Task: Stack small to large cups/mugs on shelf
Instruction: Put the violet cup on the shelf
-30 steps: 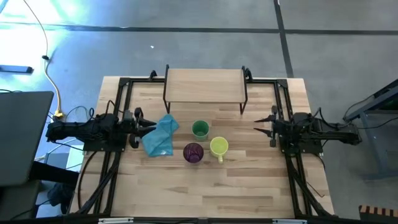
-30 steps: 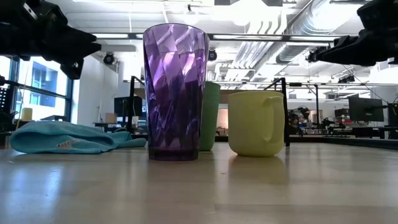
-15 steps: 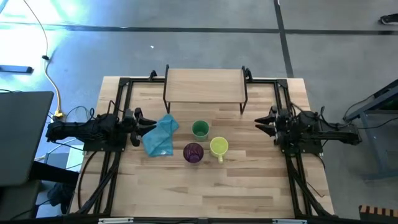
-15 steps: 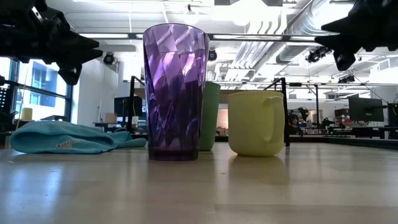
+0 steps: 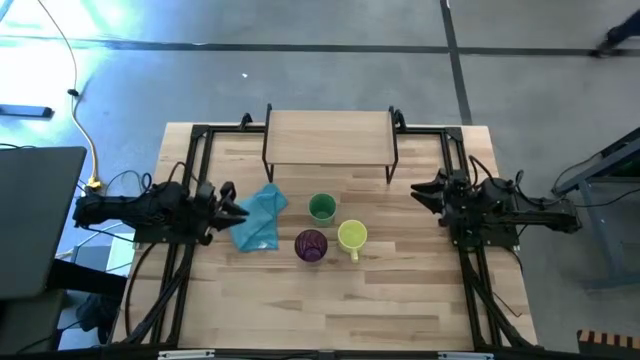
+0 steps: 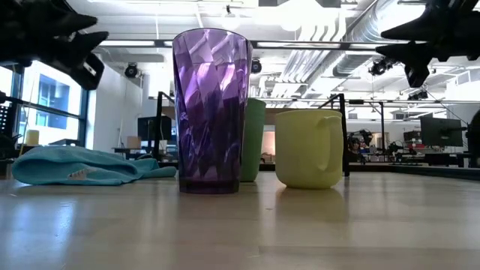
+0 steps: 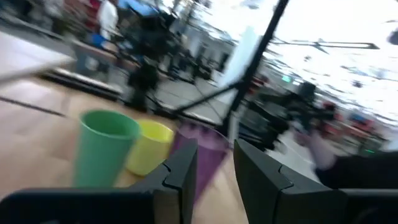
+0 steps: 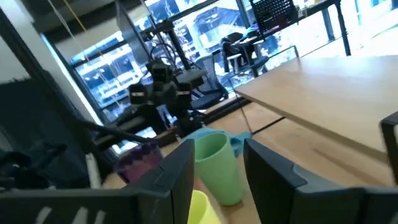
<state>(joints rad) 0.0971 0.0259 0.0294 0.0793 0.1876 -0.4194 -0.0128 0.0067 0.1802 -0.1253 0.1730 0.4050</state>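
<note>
Three cups stand in a cluster on the table in front of the shelf: a green cup, a purple tumbler and a yellow-green mug with its handle toward the near edge. My left gripper hovers level at the table's left, over the blue cloth, open and pointing at the cups. My right gripper hovers level at the table's right, open and pointing at the cups. In the right wrist view the green cup shows between the fingers, farther off.
The blue cloth lies crumpled on the table left of the cups, under the left gripper. The shelf stands on thin black legs at the table's far edge, its top bare. Black frame rails run along both sides of the table.
My right gripper has rolled about its own pointing line, staying in place at the table's right. My left gripper has turned and rolled a little, also in place. The cups and the cloth have not moved.
</note>
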